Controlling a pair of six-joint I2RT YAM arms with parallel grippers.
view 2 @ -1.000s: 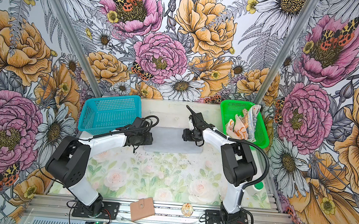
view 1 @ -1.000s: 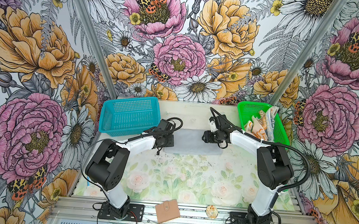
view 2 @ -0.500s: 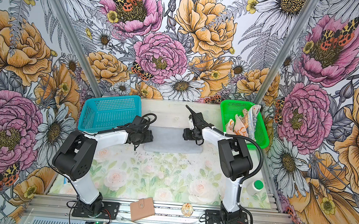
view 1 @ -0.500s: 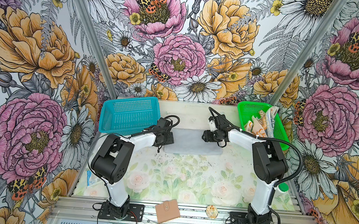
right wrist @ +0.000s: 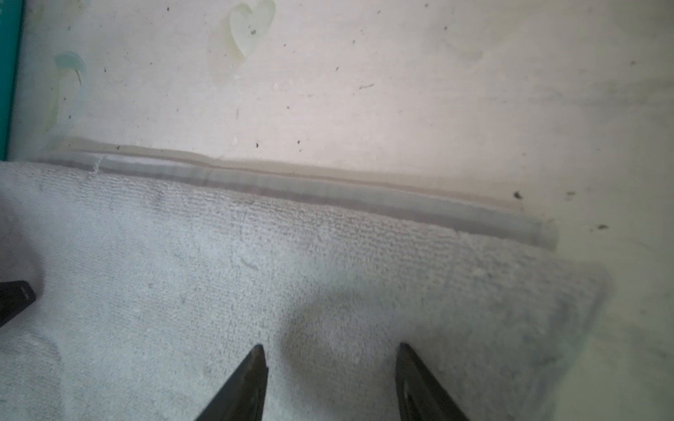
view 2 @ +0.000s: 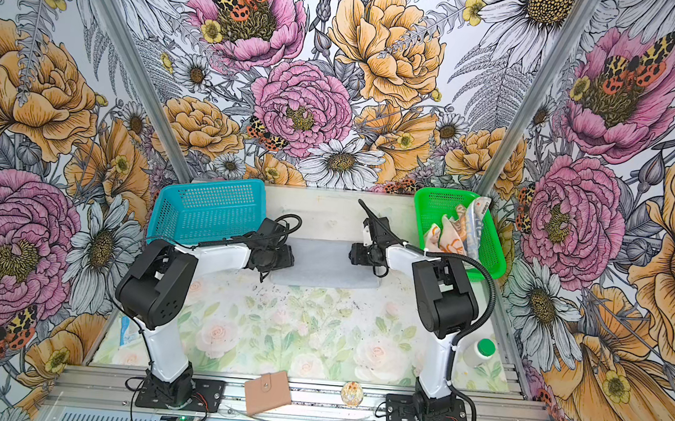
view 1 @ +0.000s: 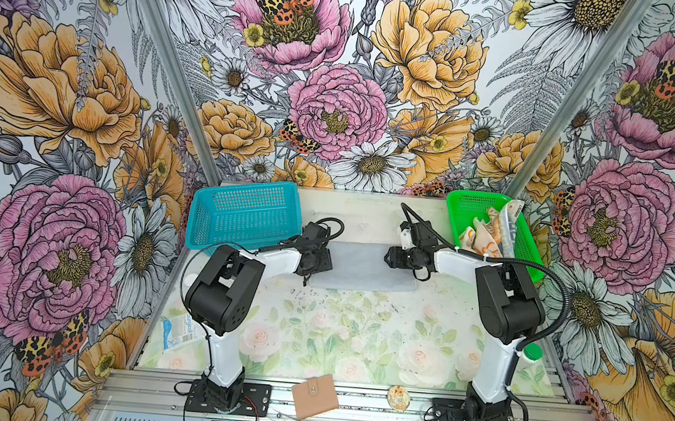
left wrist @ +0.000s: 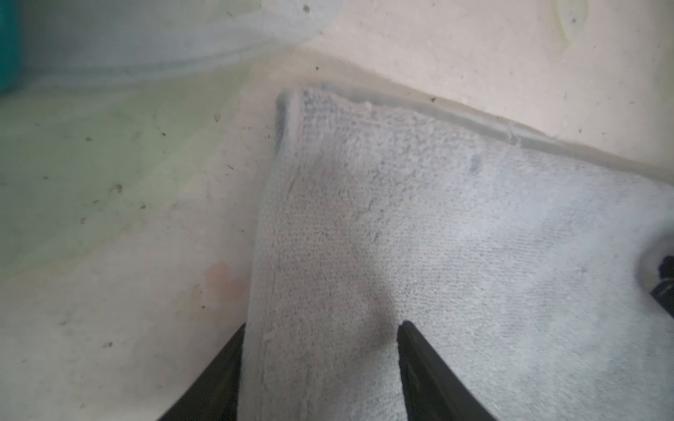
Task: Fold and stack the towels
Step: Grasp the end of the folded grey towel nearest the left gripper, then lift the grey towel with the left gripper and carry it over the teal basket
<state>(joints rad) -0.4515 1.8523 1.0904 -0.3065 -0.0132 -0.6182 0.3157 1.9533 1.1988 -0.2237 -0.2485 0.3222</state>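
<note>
The grey towel (view 1: 364,266) lies flat on the table (view 1: 337,336). It is in the far part of the table, between the blue basket (view 1: 243,220) and the green basket (view 1: 463,208). It is folded: in the right wrist view a lower layer peeks out along its far edge.

The left gripper (view 1: 320,260) is down low at the left end of the grey towel. In the left wrist view its two fingers (left wrist: 419,364) are apart. One finger is over the cloth, and the other is right at the towel's side edge.

The right gripper (view 1: 392,260) is down low at the right end of the same towel. In the right wrist view its fingers (right wrist: 240,386) are apart too, and both are over the cloth. These close views are blurry, so I cannot tell if any fingertip touches the cloth.

The flower towel (view 1: 481,240) and the towel with letters (view 1: 507,224) are bunched up in the green basket, touching each other. The towel with letters sticks up past the basket's rim.

A tan wallet (view 1: 314,396) lies on the metal rail at the front, between the two arm bases. A small blue and white packet (view 1: 178,331) lies at the left edge of the table, near the left arm.
</note>
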